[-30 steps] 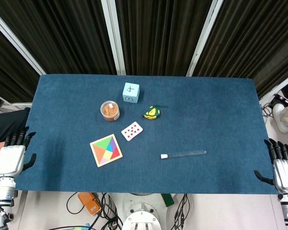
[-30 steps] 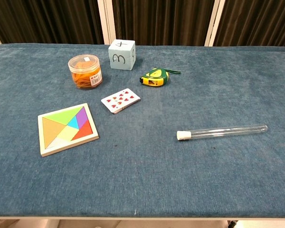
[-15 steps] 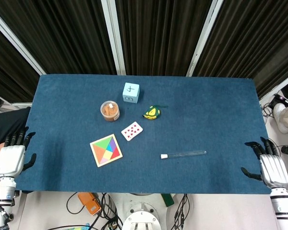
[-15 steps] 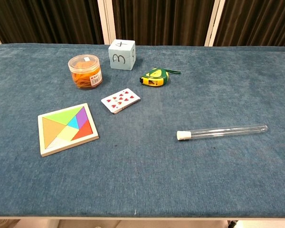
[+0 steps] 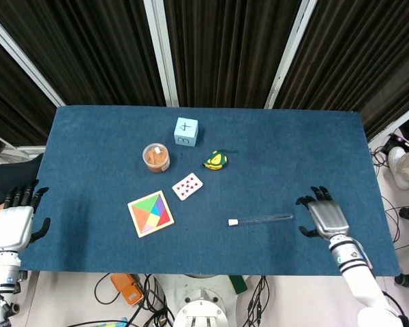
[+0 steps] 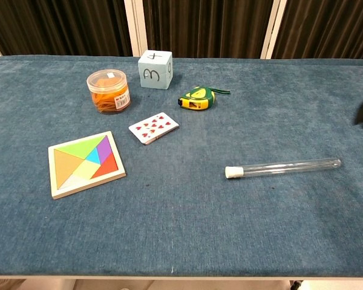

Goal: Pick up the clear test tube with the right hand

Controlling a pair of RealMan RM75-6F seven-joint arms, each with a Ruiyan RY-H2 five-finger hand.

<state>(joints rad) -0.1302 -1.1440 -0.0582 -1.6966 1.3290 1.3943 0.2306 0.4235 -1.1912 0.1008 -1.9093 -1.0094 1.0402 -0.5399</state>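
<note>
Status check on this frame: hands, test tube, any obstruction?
Right hand open, just right of tube, not touching. Left hand open at table edge. Clear test tube with white cap lying flat on blue cloth. Nothing between.

a: items on the table [image 5: 313, 143]?
b: one test tube [image 5: 261, 219], one number cube [image 5: 185, 131], one jar [image 5: 156, 157], one tape measure [image 5: 216, 160].
a: flat pieces?
b: one playing card [image 5: 187, 185], one tangram puzzle [image 5: 150, 213].
a: hands?
b: two: left hand [image 5: 12, 227], right hand [image 5: 325, 216].
</note>
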